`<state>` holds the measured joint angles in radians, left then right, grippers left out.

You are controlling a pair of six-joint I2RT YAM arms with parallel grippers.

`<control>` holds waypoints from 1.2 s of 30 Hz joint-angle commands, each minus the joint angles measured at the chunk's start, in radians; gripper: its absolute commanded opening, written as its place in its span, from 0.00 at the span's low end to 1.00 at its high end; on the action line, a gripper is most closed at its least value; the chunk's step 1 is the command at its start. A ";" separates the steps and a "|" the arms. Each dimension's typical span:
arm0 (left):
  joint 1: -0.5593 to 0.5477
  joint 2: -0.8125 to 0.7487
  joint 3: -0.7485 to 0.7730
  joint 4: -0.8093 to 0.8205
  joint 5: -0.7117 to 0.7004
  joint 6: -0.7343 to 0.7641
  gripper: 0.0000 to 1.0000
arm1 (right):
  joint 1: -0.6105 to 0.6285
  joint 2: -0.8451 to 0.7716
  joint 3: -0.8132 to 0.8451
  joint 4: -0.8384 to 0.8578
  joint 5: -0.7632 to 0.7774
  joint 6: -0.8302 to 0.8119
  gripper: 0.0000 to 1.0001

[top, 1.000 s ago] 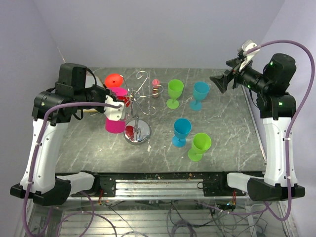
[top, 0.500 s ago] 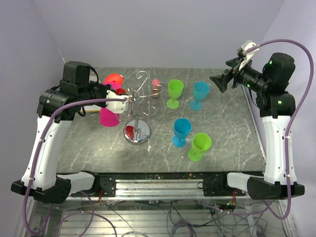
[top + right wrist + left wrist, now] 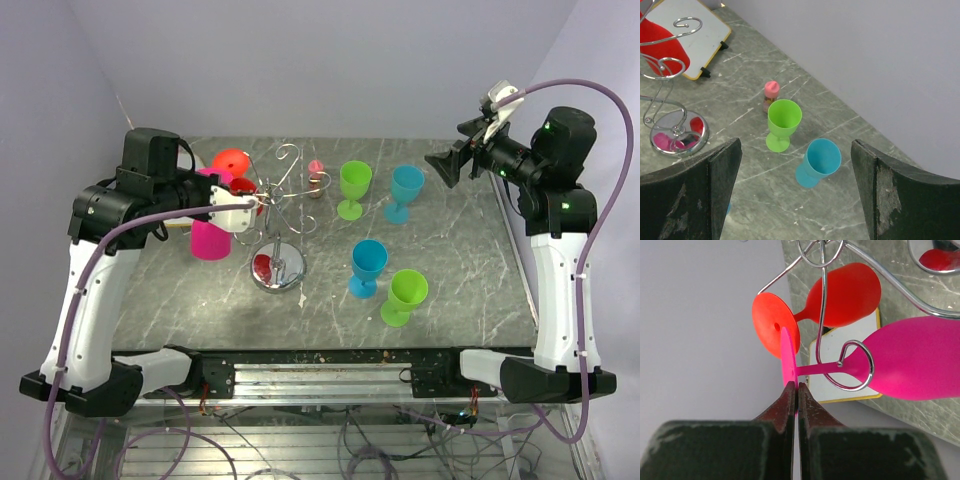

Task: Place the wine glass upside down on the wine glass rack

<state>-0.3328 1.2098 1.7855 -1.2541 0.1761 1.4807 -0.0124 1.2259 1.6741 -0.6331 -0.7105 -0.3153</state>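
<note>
A robotics lab is indicated: a grey marbled worktop (image 3: 200,300) is enclosed by plain lilac walls (image 3: 330,60), and loose cables (image 3: 350,440) are seen below the worktop's near edge.

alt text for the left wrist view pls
The left gripper is shut on the edge-on foot of a pink wine glass, whose stem passes through a curled loop of the wine glass rack. A red glass is behind it.

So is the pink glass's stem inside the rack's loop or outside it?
Inside: in the left wrist view the pink glass has its stem through the rack's curled loop, the left gripper shut on its foot.
</note>
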 commanded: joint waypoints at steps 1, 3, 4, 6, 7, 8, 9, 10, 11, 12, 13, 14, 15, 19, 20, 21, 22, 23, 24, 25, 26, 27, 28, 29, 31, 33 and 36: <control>-0.006 -0.021 0.034 -0.045 -0.020 0.008 0.07 | -0.012 0.003 -0.003 0.023 -0.008 0.001 0.90; -0.006 -0.025 0.034 -0.061 -0.025 0.014 0.07 | -0.013 0.001 -0.006 0.024 -0.009 0.001 0.90; -0.006 -0.027 0.032 -0.069 -0.027 0.019 0.07 | -0.014 -0.001 -0.008 0.024 -0.009 0.000 0.90; -0.006 -0.032 0.031 -0.085 -0.024 0.033 0.07 | -0.015 -0.003 -0.012 0.024 -0.009 -0.001 0.90; -0.006 -0.034 0.032 -0.094 -0.018 0.041 0.07 | -0.015 -0.003 -0.014 0.025 -0.008 -0.001 0.91; -0.006 -0.036 0.034 -0.101 -0.011 0.044 0.07 | -0.017 -0.005 -0.016 0.025 -0.009 -0.002 0.91; -0.006 -0.038 0.035 -0.104 -0.005 0.043 0.07 | -0.017 -0.005 -0.016 0.025 -0.009 -0.002 0.91; -0.005 -0.041 0.039 -0.107 0.002 0.042 0.07 | -0.017 -0.004 -0.018 0.027 -0.009 -0.001 0.91; -0.006 -0.042 0.042 -0.112 0.008 0.040 0.07 | -0.017 -0.005 -0.019 0.027 -0.010 -0.002 0.91; -0.006 -0.045 0.045 -0.114 0.013 0.038 0.07 | -0.018 -0.005 -0.022 0.027 -0.010 -0.001 0.91; -0.006 -0.047 0.046 -0.116 0.018 0.037 0.07 | -0.019 -0.006 -0.025 0.030 -0.013 0.000 0.91; -0.006 -0.050 0.046 -0.117 0.021 0.035 0.07 | -0.019 -0.007 -0.029 0.030 -0.012 0.000 0.91; -0.006 -0.052 0.046 -0.119 0.023 0.034 0.07 | -0.019 -0.009 -0.033 0.033 -0.012 0.001 0.91; -0.006 -0.066 0.038 -0.134 0.042 0.044 0.07 | -0.023 -0.014 -0.042 0.033 -0.012 -0.003 0.91; -0.006 -0.068 0.036 -0.142 0.053 0.047 0.07 | -0.024 -0.014 -0.043 0.033 -0.012 -0.004 0.91; -0.006 -0.071 0.035 -0.144 0.064 0.049 0.07 | -0.025 -0.014 -0.043 0.033 -0.013 -0.003 0.91; -0.006 -0.073 0.031 -0.143 0.076 0.048 0.07 | -0.026 -0.015 -0.044 0.033 -0.012 -0.003 0.91; -0.006 -0.074 0.029 -0.141 0.086 0.044 0.07 | -0.028 -0.015 -0.044 0.033 -0.014 -0.003 0.91; -0.006 -0.075 0.028 -0.140 0.095 0.040 0.07 | -0.029 -0.015 -0.044 0.032 -0.015 -0.003 0.91; -0.006 -0.075 0.028 -0.140 0.103 0.040 0.07 | -0.029 -0.016 -0.044 0.033 -0.015 -0.002 0.91; -0.006 -0.074 0.028 -0.138 0.113 0.039 0.07 | -0.030 -0.016 -0.046 0.034 -0.017 -0.004 0.91; -0.006 -0.074 0.029 -0.135 0.123 0.036 0.07 | -0.031 -0.016 -0.047 0.034 -0.016 -0.004 0.91; -0.006 -0.073 0.028 -0.132 0.130 0.034 0.07 | -0.032 -0.017 -0.048 0.034 -0.016 -0.002 0.91; -0.006 -0.073 0.027 -0.130 0.139 0.035 0.07 | -0.032 -0.018 -0.049 0.034 -0.016 -0.003 0.91; -0.006 -0.071 0.018 -0.125 0.156 0.037 0.07 | -0.032 -0.020 -0.054 0.036 -0.014 -0.005 0.91; -0.006 -0.070 0.006 -0.118 0.170 0.039 0.07 | -0.033 -0.020 -0.060 0.034 -0.012 -0.006 0.91; -0.006 -0.072 -0.019 -0.117 0.182 0.045 0.07 | -0.032 -0.024 -0.076 0.033 -0.011 -0.013 0.91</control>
<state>-0.3328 1.1507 1.7897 -1.3739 0.2848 1.5150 -0.0364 1.2213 1.6207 -0.6170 -0.7155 -0.3157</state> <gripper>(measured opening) 0.080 0.913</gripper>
